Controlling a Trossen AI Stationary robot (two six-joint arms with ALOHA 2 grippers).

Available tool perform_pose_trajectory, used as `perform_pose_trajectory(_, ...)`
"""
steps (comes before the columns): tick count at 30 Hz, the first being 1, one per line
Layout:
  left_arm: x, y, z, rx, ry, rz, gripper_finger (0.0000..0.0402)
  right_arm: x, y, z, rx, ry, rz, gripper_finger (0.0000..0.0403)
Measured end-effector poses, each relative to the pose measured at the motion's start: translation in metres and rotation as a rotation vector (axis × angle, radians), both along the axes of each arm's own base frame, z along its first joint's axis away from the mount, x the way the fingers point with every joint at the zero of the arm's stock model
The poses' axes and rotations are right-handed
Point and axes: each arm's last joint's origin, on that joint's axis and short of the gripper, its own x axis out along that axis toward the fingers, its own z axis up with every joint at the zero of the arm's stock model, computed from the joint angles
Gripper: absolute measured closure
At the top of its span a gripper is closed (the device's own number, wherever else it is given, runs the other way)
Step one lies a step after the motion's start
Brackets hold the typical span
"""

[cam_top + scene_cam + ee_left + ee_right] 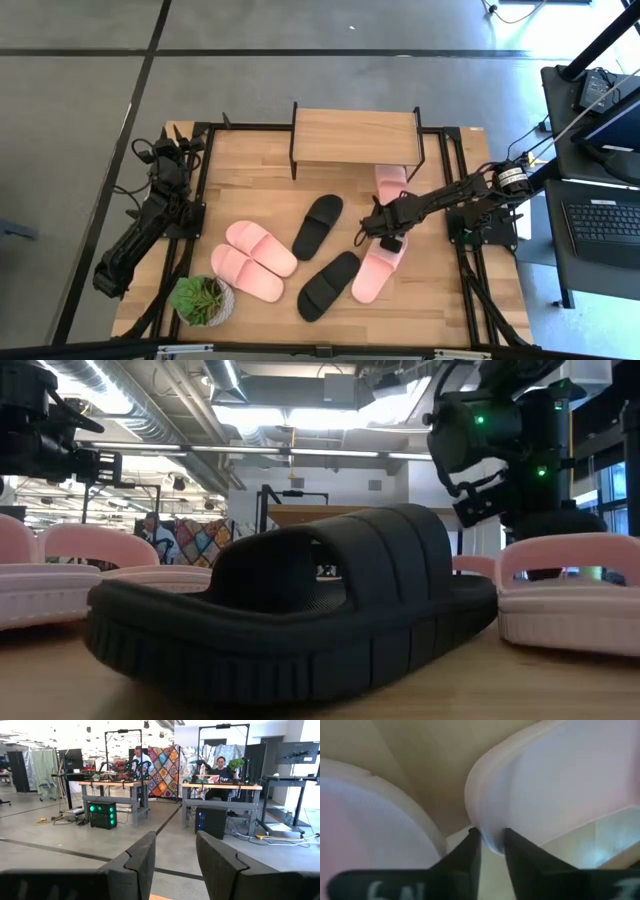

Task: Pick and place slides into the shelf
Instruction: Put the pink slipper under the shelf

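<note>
Several slides lie on the wooden table in front of the shelf (355, 135). Two pink ones (255, 258) are at the left. One black slide (318, 225) lies in the middle and another (328, 285) nearer the front. A pink one (390, 180) lies by the shelf's right legs. My right gripper (386, 232) points steeply down on another pink slide (372, 275) and is shut on it. My left gripper (172, 855) is drawn back at the table's left edge, open and holding nothing. My right gripper pinches the rim of the pink slide's sole between its two fingertips (470, 851), coming from above and slanting down. The footbed (365, 830) shows beside the strap. The slide's sole lies flat on the table.
A small potted plant (203, 298) stands at the table's front left. A black frame runs around the table's edges. The table shows bare wood between the shelf and the slides. In the low view the front black slide (300, 610) fills the foreground. People sit at benches far behind.
</note>
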Motion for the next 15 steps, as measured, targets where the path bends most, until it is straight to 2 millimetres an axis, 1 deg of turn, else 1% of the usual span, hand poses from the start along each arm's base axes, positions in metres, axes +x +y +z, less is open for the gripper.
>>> perform_pose_trajectory(3,0.0000,0.0000,0.0000,0.000,0.000,0.000,0.0267,0.0003,-0.0001,0.0001,0.002,0.003,0.019,0.0373)
perform_pose_trajectory(5,0.0000,0.0000,0.0000,0.000,0.000,0.000,0.0267,0.0004,-0.0002,0.0001,0.002,0.003,0.020,0.0390)
perform_pose_trajectory(10,0.0000,0.0000,-0.0001,0.000,0.000,0.000,0.0267,0.0010,-0.0002,0.0000,-0.001,-0.012,-0.010,0.0388)
perform_pose_trajectory(15,0.0000,0.0000,-0.0001,0.000,0.000,0.000,0.0267,0.0014,-0.0016,0.0002,-0.018,-0.021,-0.033,0.0397)
